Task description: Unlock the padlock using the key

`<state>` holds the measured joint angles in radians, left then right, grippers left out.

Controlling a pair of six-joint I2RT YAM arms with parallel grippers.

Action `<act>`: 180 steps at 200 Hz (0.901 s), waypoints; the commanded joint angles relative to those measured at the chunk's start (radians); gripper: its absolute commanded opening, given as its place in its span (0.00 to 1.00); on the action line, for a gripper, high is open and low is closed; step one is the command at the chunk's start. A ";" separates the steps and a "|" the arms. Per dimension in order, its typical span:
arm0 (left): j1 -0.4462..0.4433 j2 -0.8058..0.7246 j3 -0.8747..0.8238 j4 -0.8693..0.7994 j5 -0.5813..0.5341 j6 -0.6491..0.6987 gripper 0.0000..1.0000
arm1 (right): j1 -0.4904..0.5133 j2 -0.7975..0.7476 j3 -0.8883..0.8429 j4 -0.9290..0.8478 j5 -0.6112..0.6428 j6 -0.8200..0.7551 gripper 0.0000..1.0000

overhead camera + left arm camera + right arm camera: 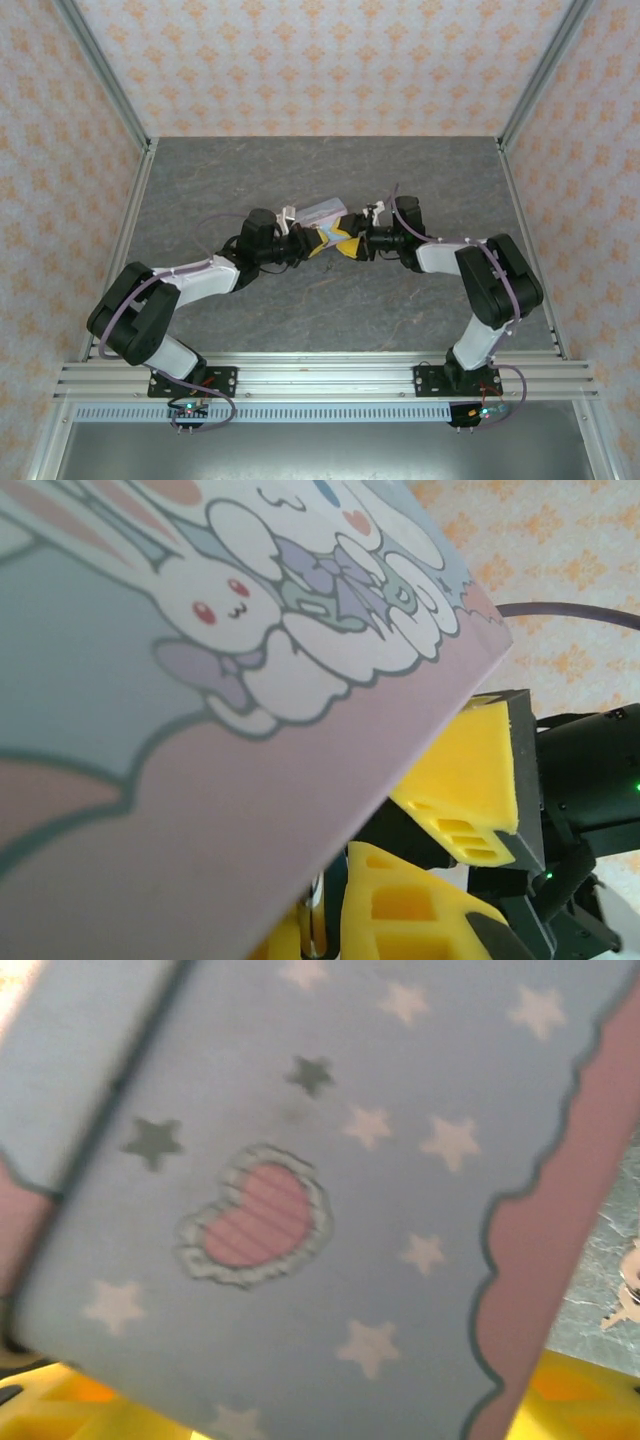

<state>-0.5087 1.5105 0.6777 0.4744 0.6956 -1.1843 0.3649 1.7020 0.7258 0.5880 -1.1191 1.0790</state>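
Top external shows both arms meeting over the tabletop (pixel 250 170) at the cartoon tin (pixel 322 213). The left end effector (pixel 316 246) is closed, on what is unclear, and the right end effector (pixel 440 845) has its yellow fingers (pixel 470 770) apart. Where the padlock sits cannot be told.

The overhead camera looks down from above and behind the arms (pixel 190 285) across the grey table (pixel 330 310) to the papered back wall (pixel 320 60). Both wrist cameras sit hard against the cartoon tin (pixel 322 213), the left facing its bunny side and the right gripper (pixel 375 825), the right its starred side; all three share the tin
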 commanded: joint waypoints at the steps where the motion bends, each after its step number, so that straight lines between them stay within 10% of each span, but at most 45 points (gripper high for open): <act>1: -0.011 -0.024 0.001 0.001 0.078 0.090 0.00 | -0.028 -0.051 -0.025 -0.016 0.091 -0.032 0.64; 180: 0.124 0.250 0.202 -0.288 0.081 0.565 0.00 | 0.055 -0.196 -0.026 -0.499 0.372 -0.356 0.65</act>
<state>-0.3851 1.7679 0.8257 0.2924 0.7567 -0.7143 0.3935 1.5280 0.6769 0.1722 -0.8371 0.7830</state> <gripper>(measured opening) 0.102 0.645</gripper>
